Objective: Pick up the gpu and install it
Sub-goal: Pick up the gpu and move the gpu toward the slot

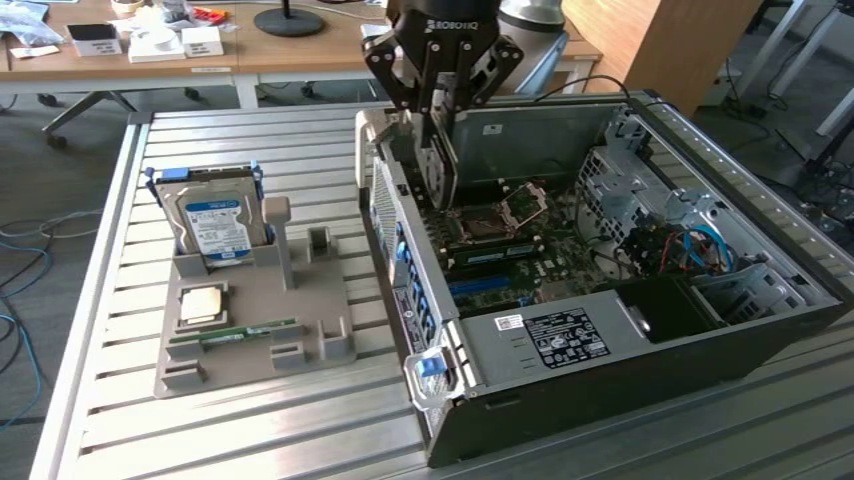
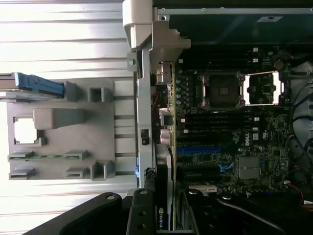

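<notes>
Slatted table (image 1: 107,430); open case (image 1: 747,340) at exterior view's right. Gpu (image 1: 441,165) clamped on edge in gripper (image 1: 445,105), upper centre of frame, above motherboard (image 1: 534,250) beside case's rear wall. Risk: card lowered misaligned with slot, snagged on wall, jammed.

The thin dark gpu (image 1: 441,180) hangs on edge inside the open computer case (image 1: 641,385).
</notes>
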Tool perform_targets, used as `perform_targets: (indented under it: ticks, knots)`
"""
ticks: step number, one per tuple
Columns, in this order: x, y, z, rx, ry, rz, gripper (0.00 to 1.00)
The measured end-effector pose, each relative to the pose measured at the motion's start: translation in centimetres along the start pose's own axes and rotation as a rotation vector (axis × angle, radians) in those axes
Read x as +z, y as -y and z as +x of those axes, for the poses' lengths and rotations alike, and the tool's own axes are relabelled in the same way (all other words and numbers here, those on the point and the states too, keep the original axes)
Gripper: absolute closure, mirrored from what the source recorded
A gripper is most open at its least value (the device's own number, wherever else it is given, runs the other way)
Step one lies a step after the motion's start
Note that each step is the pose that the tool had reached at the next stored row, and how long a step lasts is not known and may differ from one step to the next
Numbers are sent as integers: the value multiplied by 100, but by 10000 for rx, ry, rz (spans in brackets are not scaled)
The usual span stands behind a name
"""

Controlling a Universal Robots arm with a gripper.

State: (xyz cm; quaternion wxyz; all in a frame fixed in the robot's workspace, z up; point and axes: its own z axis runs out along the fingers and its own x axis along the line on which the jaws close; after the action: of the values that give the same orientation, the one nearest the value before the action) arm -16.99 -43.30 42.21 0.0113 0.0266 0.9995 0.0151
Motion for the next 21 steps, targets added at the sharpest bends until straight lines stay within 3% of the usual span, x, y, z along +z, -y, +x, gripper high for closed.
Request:
perform_targets:
  ticks: [21]
  knots:
    - [10,-25,-423,-2,0,0,73]
